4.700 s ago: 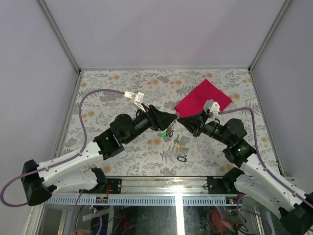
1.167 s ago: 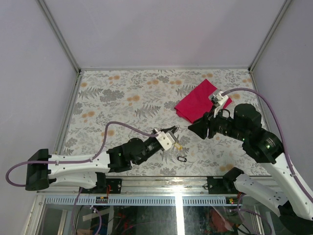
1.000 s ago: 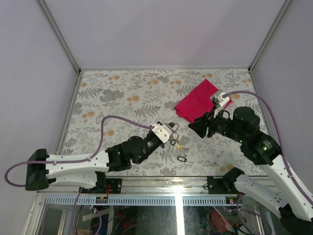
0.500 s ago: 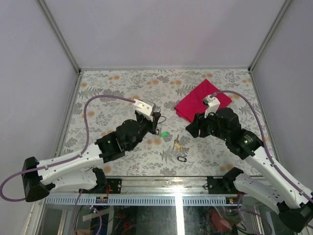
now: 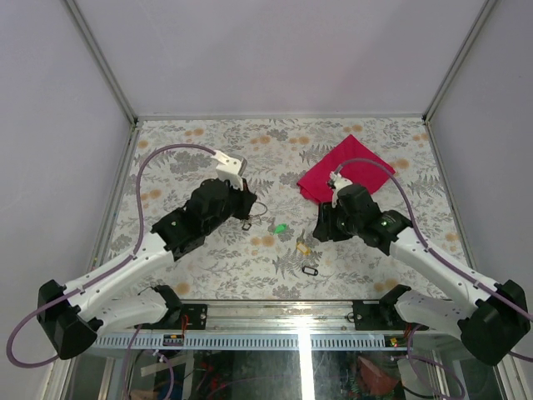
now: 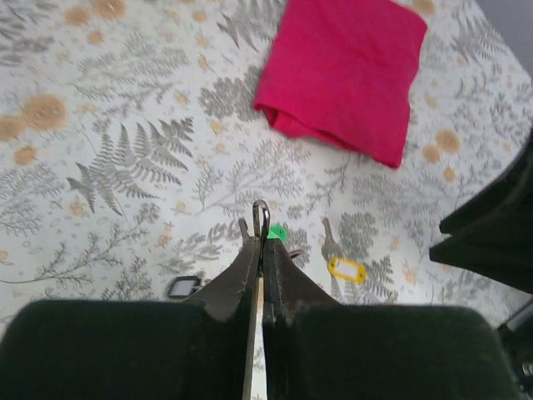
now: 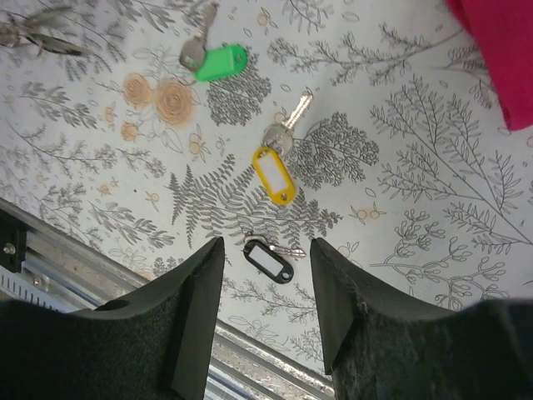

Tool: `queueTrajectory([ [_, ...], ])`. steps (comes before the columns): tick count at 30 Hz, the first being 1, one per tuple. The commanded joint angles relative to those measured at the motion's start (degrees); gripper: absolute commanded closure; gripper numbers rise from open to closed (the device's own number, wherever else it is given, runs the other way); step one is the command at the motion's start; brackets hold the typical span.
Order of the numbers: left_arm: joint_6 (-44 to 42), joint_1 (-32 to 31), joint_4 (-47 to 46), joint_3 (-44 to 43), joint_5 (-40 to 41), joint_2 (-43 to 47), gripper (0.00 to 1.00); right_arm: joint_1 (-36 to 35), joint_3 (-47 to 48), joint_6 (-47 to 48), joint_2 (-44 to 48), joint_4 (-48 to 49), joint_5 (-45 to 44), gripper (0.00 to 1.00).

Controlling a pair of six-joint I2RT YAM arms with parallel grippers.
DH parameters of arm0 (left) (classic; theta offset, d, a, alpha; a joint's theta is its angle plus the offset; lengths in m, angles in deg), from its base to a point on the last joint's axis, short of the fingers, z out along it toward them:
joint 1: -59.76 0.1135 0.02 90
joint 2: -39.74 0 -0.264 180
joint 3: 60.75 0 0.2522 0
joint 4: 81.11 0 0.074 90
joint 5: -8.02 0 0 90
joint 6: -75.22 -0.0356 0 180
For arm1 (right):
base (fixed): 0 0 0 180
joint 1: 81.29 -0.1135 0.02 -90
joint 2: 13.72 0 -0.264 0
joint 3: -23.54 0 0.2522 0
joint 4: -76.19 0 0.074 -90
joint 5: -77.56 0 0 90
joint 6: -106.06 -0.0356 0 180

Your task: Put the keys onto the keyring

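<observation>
My left gripper (image 5: 247, 205) is shut on the keyring (image 5: 257, 207), a thin silver loop that shows edge-on between the fingertips (image 6: 263, 215) in the left wrist view. A black tag (image 5: 247, 222) hangs just under it. Three keys lie on the flowered table: a green-tagged one (image 7: 221, 62), a yellow-tagged one (image 7: 273, 175) and a black-framed one (image 7: 268, 261). My right gripper (image 7: 266, 243) hovers part open behind the black-framed key (image 5: 310, 271), which lies well below its two fingers.
A folded red cloth (image 5: 346, 171) lies at the back right, behind the right gripper (image 5: 321, 227). The table's metal front rail (image 7: 50, 250) runs close below the black-framed key. The right arm's dark body (image 6: 491, 233) fills the left wrist view's right edge.
My left arm has swung down and to the left, away from the keys, carrying the ring. My right arm has come forward and down over the keys, jaws now part open.
</observation>
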Motion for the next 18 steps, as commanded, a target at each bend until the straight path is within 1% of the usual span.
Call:
queueTrajectory([
  [1,1.17,0.46,5.03,-4.54,-6.58,-1.26,1.0,-0.22,-2.04,-2.68,-1.58,4.19,0.42,0.48],
  [3,0.65,0.45,5.94,-5.13,-7.63,-1.61,1.0,-0.22,-3.08,-2.27,-2.0,5.58,0.82,0.48],
  [7,2.73,0.51,8.65,-6.61,-4.57,-2.41,1.0,-0.22,-3.84,-1.12,-4.0,6.2,3.13,0.48],
  [10,4.61,0.6,8.77,-6.12,-1.66,-2.01,1.0,-0.46,-4.73,-0.88,-4.98,7.0,3.3,0.49],
  [12,4.82,1.09,8.29,-5.69,-1.71,-1.83,1.0,-0.72,-5.18,-0.85,-5.77,8.11,2.81,0.5],
  [14,4.64,2.71,7.63,-5.28,-4.09,-2.0,1.0,-1.17,-5.24,-0.75,-7.1,9.23,2.45,0.5],
  [18,0.57,7.16,4.65,-3.62,-16.36,-2.05,1.0,-3.86,-4.73,-0.82,-10.46,11.57,1.61,0.52],
])
